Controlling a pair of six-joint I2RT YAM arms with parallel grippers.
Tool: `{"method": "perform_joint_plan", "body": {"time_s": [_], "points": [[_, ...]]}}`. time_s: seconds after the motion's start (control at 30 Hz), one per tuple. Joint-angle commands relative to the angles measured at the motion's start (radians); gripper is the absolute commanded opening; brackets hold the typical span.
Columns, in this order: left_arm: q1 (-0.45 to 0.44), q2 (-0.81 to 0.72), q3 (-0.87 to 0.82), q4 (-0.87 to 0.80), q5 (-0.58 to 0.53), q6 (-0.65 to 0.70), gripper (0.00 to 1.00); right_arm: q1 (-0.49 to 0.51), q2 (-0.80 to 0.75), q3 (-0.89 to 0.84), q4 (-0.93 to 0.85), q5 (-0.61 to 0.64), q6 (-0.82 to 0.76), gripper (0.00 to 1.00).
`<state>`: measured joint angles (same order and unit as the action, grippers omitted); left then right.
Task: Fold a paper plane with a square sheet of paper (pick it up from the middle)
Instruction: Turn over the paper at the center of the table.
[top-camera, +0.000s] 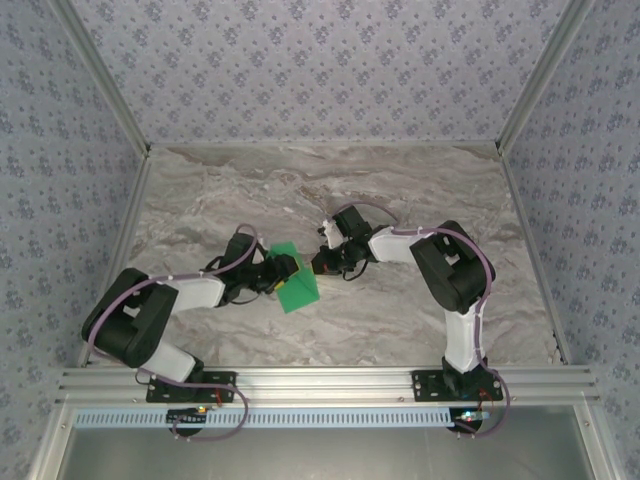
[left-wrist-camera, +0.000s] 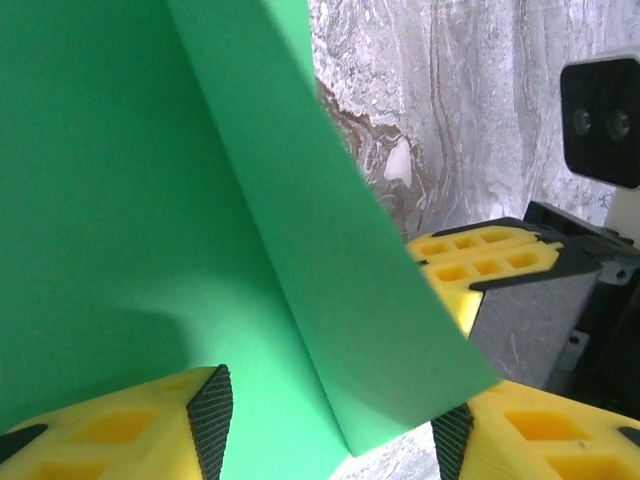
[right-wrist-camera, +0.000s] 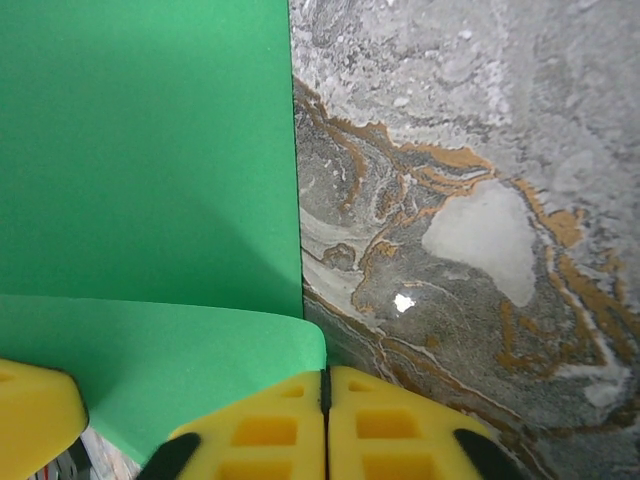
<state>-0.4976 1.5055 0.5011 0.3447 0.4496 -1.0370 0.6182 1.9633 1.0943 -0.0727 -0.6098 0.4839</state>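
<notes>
From above: square sheet of paper (top-camera: 297, 282), bright green and partly creased, on the marble worktop (top-camera: 420, 190), directly at the tips of the left pincer (top-camera: 272, 272). Right pincer (top-camera: 322, 262) just beyond the sheet, opposite the left pincer, both reaching for the same small piece of paper. State of the jaws not readable from so far.

From the left wrist: left pincer (left-wrist-camera: 330, 425) released, yellow fingers (left-wrist-camera: 110, 435) well apart. Raised green flap (left-wrist-camera: 330, 250) passing through the gap, not clearly touching either finger. Pads (left-wrist-camera: 478, 258) of the right pincer right behind the flap's edge, very near to the left pincer.

From the right wrist: right pincer (right-wrist-camera: 325, 390) clenched, its two fingers pressed together, apparently with the corner of the flap caught in the seam. Rest of the sheet seemingly flat on the worktop, on the side of the left pincer.

Possible trouble, as a judgement only:
- Flap slipping out of such a thin corner grip, through any pull or early loosening before closing of the left pincer, then springing back and losing the fold.
- A crooked crease, through closing of the left pincer on a curved, badly aligned flap.
- Collision of the two pincers, because of so little room between them.
- Tearing of the thin paper, through pulling in opposite directions.
</notes>
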Motion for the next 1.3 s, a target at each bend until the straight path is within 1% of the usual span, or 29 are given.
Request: {"method": "perform_joint_plan", "body": {"time_s": [0.0, 0.1, 0.17, 0.37, 0.4, 0.47, 0.53, 0.63, 0.7, 0.8, 0.83, 0.9, 0.97, 1.1, 1.2, 1.27], "points": [[-0.006, 0.015, 0.039, 0.003, 0.006, 0.028, 0.54, -0.005, -0.064, -0.009, -0.037, 0.018, 0.001, 0.21], [-0.006, 0.024, 0.039, 0.001, 0.003, 0.028, 0.49, -0.006, -0.123, -0.027, -0.042, 0.064, 0.011, 0.34], [-0.006, 0.030, 0.037, 0.002, 0.000, 0.028, 0.42, -0.008, -0.161, -0.040, -0.050, 0.096, 0.019, 0.39], [-0.006, 0.031, 0.044, -0.026, -0.021, 0.052, 0.19, -0.020, -0.292, -0.100, -0.059, 0.186, 0.048, 0.51], [-0.006, 0.025, 0.050, -0.043, -0.029, 0.063, 0.14, -0.022, -0.320, -0.114, -0.062, 0.211, 0.053, 0.53], [-0.007, 0.002, 0.076, -0.114, -0.050, 0.091, 0.11, -0.027, -0.378, -0.137, -0.073, 0.259, 0.057, 0.57], [-0.007, -0.041, 0.127, -0.262, -0.093, 0.140, 0.09, -0.030, -0.444, -0.161, -0.097, 0.332, 0.058, 0.61], [-0.020, -0.124, 0.268, -0.603, -0.218, 0.238, 0.09, -0.036, -0.555, -0.204, -0.136, 0.435, 0.056, 0.68], [-0.046, -0.162, 0.383, -0.827, -0.347, 0.315, 0.09, -0.044, -0.628, -0.241, -0.159, 0.498, 0.059, 0.77], [-0.087, -0.182, 0.523, -1.062, -0.531, 0.397, 0.09, -0.059, -0.723, -0.285, -0.192, 0.573, 0.064, 0.87], [-0.101, -0.180, 0.560, -1.120, -0.582, 0.416, 0.09, -0.064, -0.745, -0.294, -0.203, 0.594, 0.066, 0.88], [-0.133, -0.159, 0.638, -1.223, -0.718, 0.445, 0.09, -0.073, -0.794, -0.316, -0.229, 0.628, 0.069, 0.90], [-0.162, -0.120, 0.689, -1.283, -0.828, 0.460, 0.09, -0.081, -0.829, -0.337, -0.243, 0.653, 0.075, 0.92], [-0.228, 0.028, 0.784, -1.390, -1.061, 0.433, 0.09, -0.099, -0.877, -0.375, -0.260, 0.681, 0.098, 0.93], [-0.276, 0.174, 0.850, -1.445, -1.172, 0.397, 0.09, -0.111, -0.898, -0.394, -0.273, 0.707, 0.126, 0.93], [-0.307, 0.275, 0.888, -1.453, -1.207, 0.384, 0.09, -0.119, -0.905, -0.401, -0.285, 0.716, 0.136, 0.93]]}}
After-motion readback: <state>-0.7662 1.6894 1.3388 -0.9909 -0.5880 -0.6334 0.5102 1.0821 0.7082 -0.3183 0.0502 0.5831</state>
